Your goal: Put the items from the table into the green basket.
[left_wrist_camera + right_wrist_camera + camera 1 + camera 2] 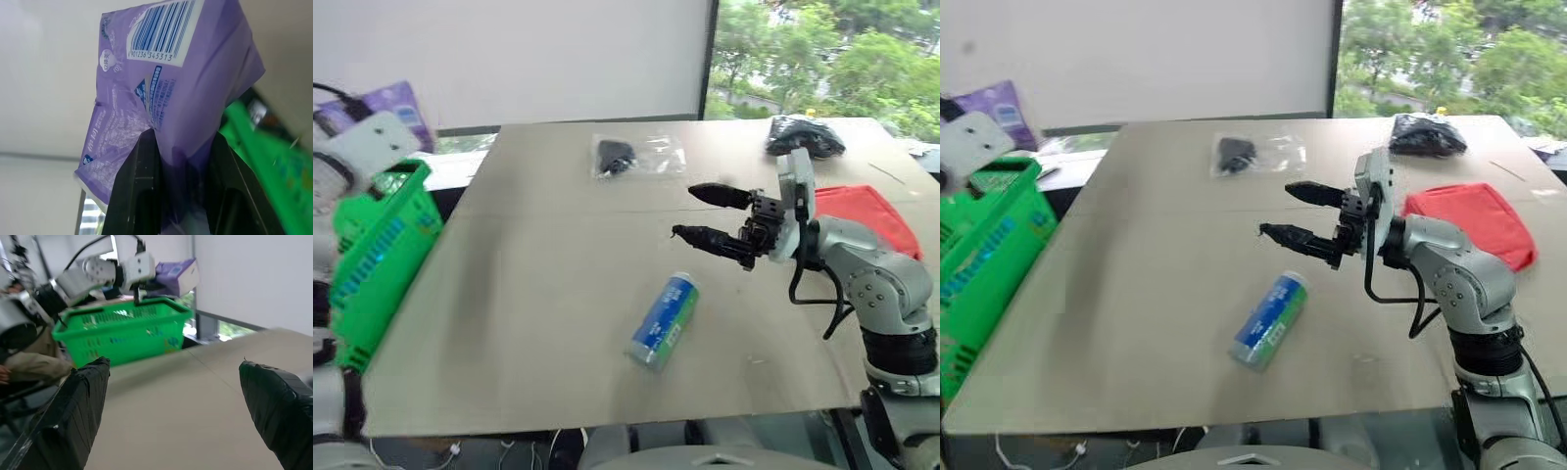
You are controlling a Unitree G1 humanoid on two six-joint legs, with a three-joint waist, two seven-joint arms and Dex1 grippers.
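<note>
My left gripper [181,142] is shut on the purple tissue pack [176,83], held up at the far left above the green basket [382,255]. The basket stands tilted off the table's [529,294] left edge. Over the middle of the table my right gripper [693,213] hangs open and empty, pointing left, with the basket [127,330] ahead of it. The blue-green bottle [664,321] lies on its side just below that gripper. A clear bag with a black object [636,155] lies at the back centre. The black crinkly bag [805,137] is at the back right and the red pouch [867,215] at the right.
A seam [568,212] runs across the tabletop. A white wall panel [558,59] stands behind the table and a window with trees [822,59] is at the back right. Cables [460,450] hang below the table's front edge.
</note>
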